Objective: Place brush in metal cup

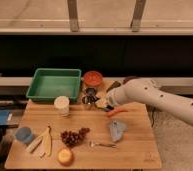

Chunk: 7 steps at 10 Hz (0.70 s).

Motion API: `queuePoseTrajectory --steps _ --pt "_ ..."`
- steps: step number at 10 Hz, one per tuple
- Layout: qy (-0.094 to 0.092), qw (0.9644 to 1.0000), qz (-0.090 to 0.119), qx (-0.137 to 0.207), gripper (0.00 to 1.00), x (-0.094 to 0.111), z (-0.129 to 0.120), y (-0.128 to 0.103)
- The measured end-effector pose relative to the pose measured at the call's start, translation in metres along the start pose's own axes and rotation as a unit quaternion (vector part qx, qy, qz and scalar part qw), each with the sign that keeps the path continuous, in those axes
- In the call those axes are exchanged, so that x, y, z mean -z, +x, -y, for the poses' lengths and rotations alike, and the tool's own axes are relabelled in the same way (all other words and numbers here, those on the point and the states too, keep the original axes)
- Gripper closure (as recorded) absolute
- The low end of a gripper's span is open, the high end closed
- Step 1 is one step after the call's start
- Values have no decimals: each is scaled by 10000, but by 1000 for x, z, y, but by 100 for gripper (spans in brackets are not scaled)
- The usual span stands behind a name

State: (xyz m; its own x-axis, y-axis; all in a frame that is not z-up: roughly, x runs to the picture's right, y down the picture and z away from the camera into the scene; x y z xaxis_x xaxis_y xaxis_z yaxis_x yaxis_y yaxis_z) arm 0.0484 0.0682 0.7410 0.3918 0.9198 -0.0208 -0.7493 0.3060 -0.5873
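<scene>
Looking from the near edge of your wooden table (135, 150) toward the back, you are seeing a round yellow-orange fruit (65, 157) near the front left corner, a pale yellow banana just left of it, and a small blue round piece (24, 135) by the left edge. A dark bunch of grapes (74, 136) is lying near the middle, a small metal fork (102, 145) to its right, and a grey-blue crumpled object (117, 130) beyond the fork. An orange carrot-like stick (116, 112) is lying just under the white arm (160, 97), which is reaching in from the right edge.

The white cylindrical cup (62, 105) is standing left of centre. The gripper (94, 101) is hovering right of that cup, just right of the small shiny metal cup (91, 93). You cannot tell how its fingers are set, and the brush cannot be made out clearly; only something dark is showing at the gripper tip.

At the far edge, the green rectangular tray (54, 84) is sitting at the back left, and the orange bowl (93, 78) is sitting right beside it, behind the metal cup.
</scene>
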Motion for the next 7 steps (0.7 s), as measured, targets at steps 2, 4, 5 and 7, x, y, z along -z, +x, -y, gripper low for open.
queuePoseTrajectory --steps 2,4,5,7 --pt "-74 9999 -92 -31 100 -7 1 6" --pt "-169 9997 -192 -6 100 -14 -5 9" --pt "-213 9995 -225 -5 100 -16 -7 11" --pt "-312 9991 -280 -12 100 -22 -11 16"
